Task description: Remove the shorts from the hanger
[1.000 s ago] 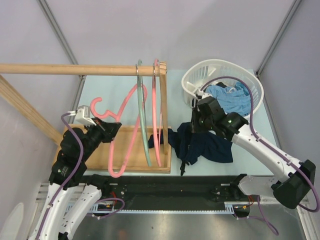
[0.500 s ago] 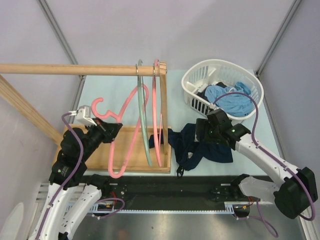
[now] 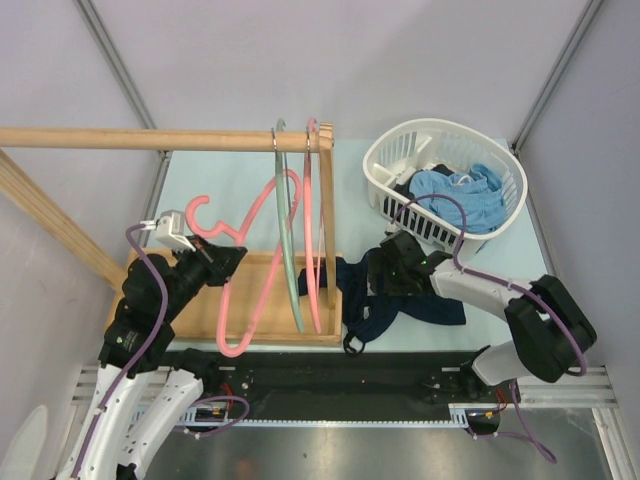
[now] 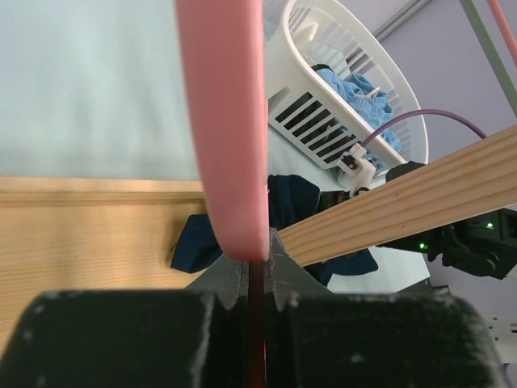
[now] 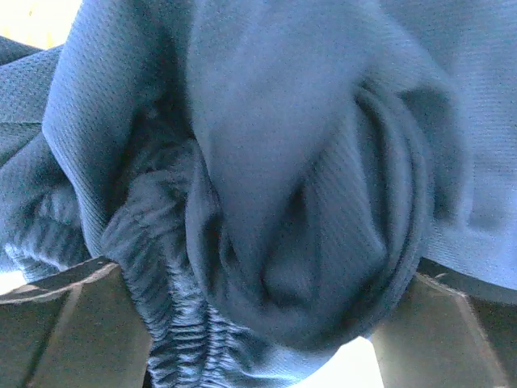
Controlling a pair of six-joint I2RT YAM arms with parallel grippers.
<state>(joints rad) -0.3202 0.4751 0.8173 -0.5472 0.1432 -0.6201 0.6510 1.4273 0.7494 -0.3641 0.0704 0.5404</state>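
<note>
Right jaws spread wide, straddling bunched navy shorts on desk; long axis 9-to-3 o'clock. Left jaws clamped on pink hanger, well apart toward 9 o'clock.

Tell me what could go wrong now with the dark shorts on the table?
1. The right pincer is open and pushed into the bunched navy shorts; it might pinch just one fold, and they could slip out.
2. The shorts' edge lies by the wooden rack, so lifting might snag there.
</note>
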